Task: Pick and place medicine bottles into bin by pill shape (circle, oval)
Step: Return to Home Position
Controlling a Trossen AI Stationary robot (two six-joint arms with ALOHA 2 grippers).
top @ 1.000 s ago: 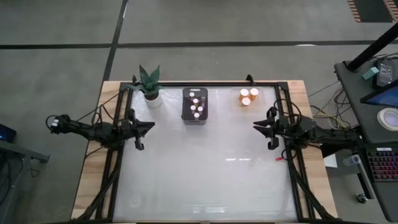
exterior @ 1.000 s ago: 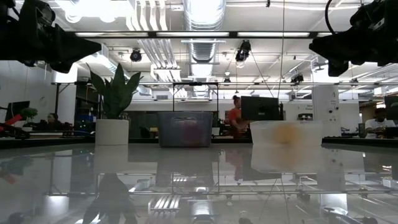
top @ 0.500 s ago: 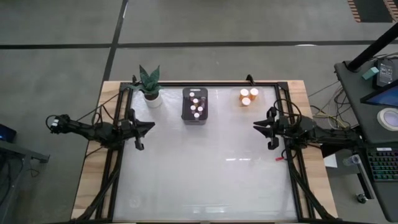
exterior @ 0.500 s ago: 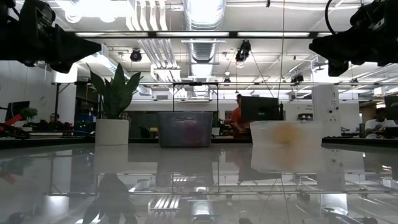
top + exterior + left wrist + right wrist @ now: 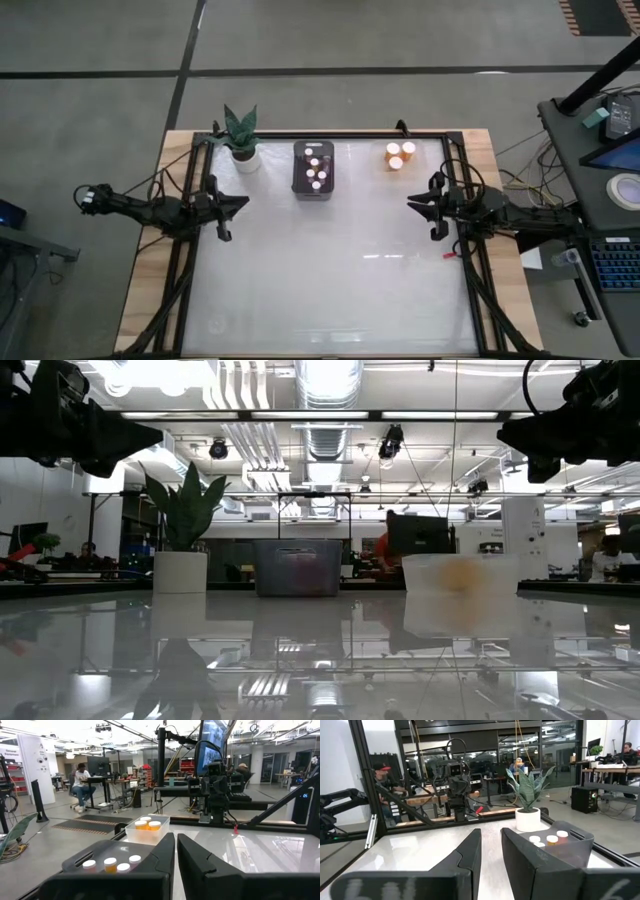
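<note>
Left gripper point(image 5: 240, 203) (jaws closed) and right gripper point(image 5: 413, 204) (jaws slightly open): empty, flanking the dark bin point(image 5: 313, 169) holding white-capped medicine bottles point(image 5: 316, 172); orange bottles point(image 5: 399, 154) sit right of it.

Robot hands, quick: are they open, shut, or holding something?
Left hand: shut, holding nothing, at the table's left edge.
Right hand: slightly open, holding nothing, at the right edge.

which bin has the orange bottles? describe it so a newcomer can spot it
Look along the table's far edge, where a plant, a dark bin and a clear bin stand in a row. It is the clear bin, nearest the right arm's side. Unlike the dark bin's many small white caps, it holds three orange bottles.
</note>
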